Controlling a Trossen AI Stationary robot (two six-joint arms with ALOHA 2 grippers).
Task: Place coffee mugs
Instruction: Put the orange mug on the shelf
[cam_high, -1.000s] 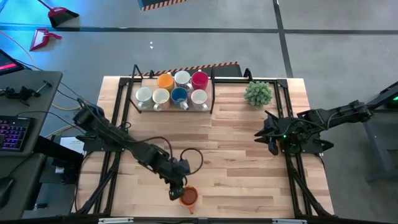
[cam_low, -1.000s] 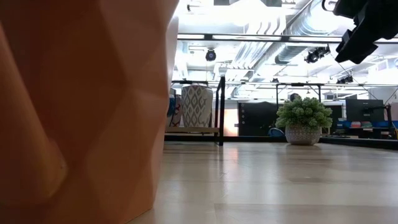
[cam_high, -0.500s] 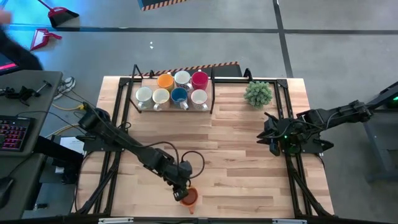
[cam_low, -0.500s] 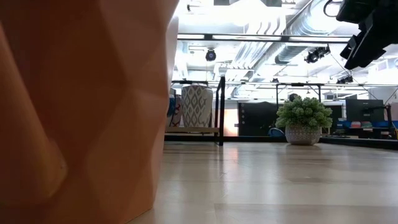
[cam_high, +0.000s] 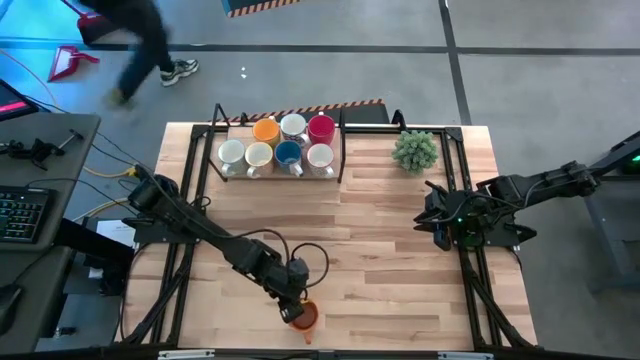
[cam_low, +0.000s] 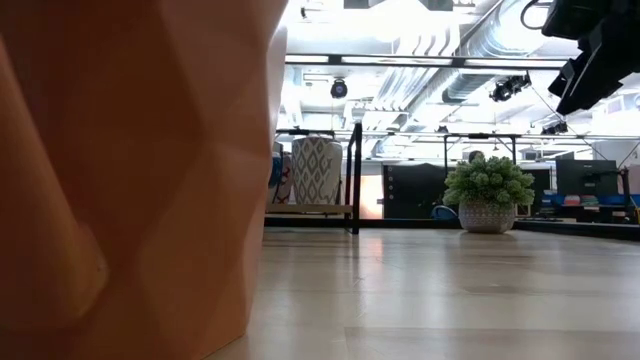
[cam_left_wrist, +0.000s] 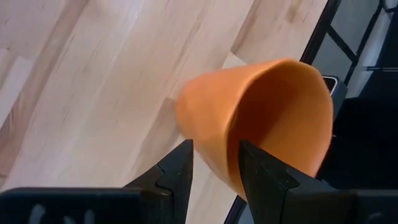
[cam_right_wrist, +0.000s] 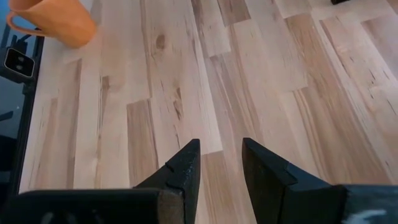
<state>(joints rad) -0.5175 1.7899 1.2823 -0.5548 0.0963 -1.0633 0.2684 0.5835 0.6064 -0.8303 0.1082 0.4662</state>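
Note:
An orange mug (cam_high: 305, 317) stands upright on its base near the table's near edge. It fills the left of the low view (cam_low: 130, 180) and shows far off in the right wrist view (cam_right_wrist: 53, 22). My left gripper (cam_high: 291, 311) is open right over the mug's left rim. In its wrist view (cam_left_wrist: 216, 145) one finger stands outside the near wall and one inside. Several more mugs (cam_high: 280, 145), white, yellow, blue and red, sit in a black rack (cam_high: 342, 160) at the far left. My right gripper (cam_high: 437, 226) hangs open above the table's right side. My left gripper slants down onto the mug from the table's left. Its fingers (cam_left_wrist: 180, 168) stand astride the near wall at the rim (cam_left_wrist: 216, 167), one outside and one in the hollow. Whether either finger touches the wall I cannot tell. The mug stays on the table.
A small green potted plant (cam_high: 415, 150) stands at the far right of the table, also in the low view (cam_low: 487, 195). Bare wooden boards (cam_high: 380, 260) lie between the two arms. A person walks on the floor beyond the far left corner (cam_high: 140, 40).
My left gripper has come down onto the orange mug and has rolled somewhat about its own line. Its fingers keep the same gap. The mug has not moved. My right gripper has tipped slightly in place.

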